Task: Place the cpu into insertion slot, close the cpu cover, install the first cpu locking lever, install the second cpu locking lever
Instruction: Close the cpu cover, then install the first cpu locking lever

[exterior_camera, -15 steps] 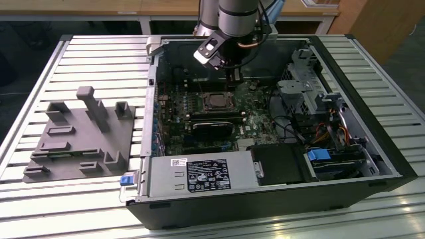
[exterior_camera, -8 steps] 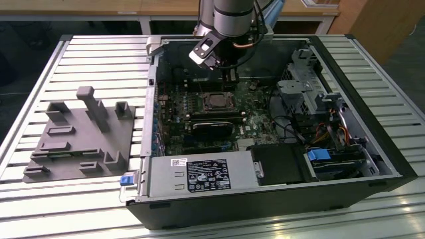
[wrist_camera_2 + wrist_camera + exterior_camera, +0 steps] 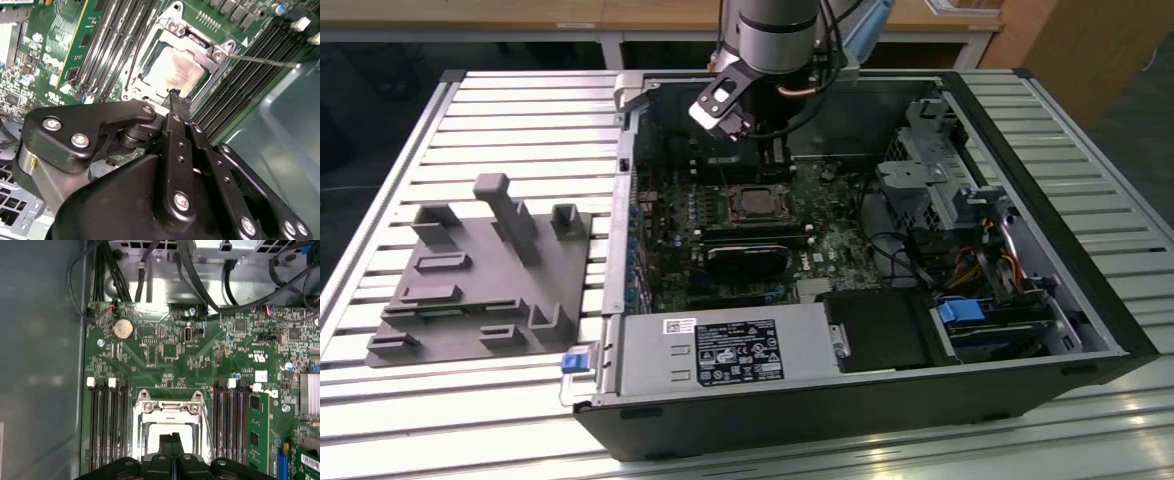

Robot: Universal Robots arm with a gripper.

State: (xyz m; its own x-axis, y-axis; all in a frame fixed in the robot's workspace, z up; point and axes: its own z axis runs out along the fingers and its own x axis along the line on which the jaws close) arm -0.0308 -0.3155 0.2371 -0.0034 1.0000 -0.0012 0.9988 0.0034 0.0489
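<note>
In the exterior view, see an open computer case [image 3: 854, 420] lying on the desk [image 3: 520, 110]. See the end effector [image 3: 775, 155] low inside, just above the insertion slot [image 3: 758, 203].

In the second wrist view, find the end effector [image 3: 175, 93] pinched tight with nothing in it, tip right by the cpu cover [image 3: 216, 52]. Find the cpu [image 3: 176, 70] sitting in the slot, pale face peeking through the cover's window.

In the first wrist view, look past the fingers [image 3: 165, 445] to the cpu cover [image 3: 167, 410] and cpu [image 3: 167, 429] on the green board [image 3: 150, 365].
</note>
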